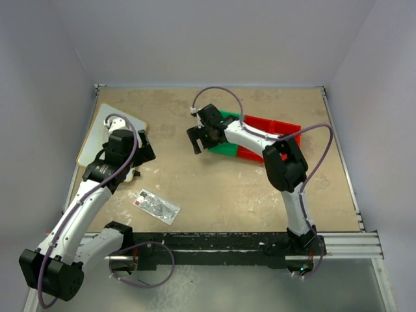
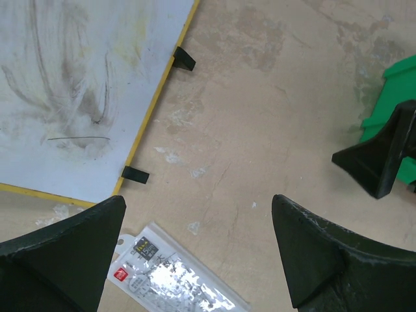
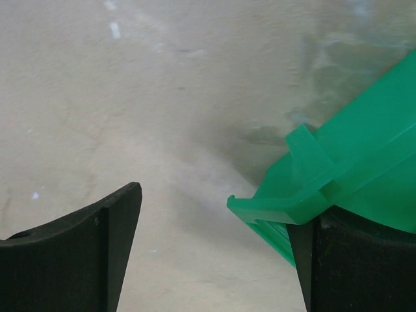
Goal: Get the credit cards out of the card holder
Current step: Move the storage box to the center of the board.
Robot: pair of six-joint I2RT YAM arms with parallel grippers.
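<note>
The brown card holder and the credit cards do not show in any view. My left gripper is open and empty, hanging over bare table beside the whiteboard's corner. My right gripper is open and empty, low over the table at the left end of the green bin. The bin's corner lies against the inner side of its right finger. The right gripper also shows at the right edge of the left wrist view.
A clear-white speckled packet with a red mark lies front left, just under the left gripper's view. A yellow-edged whiteboard lies at the back left. A red bin stands beside the green one. Walls close the table in.
</note>
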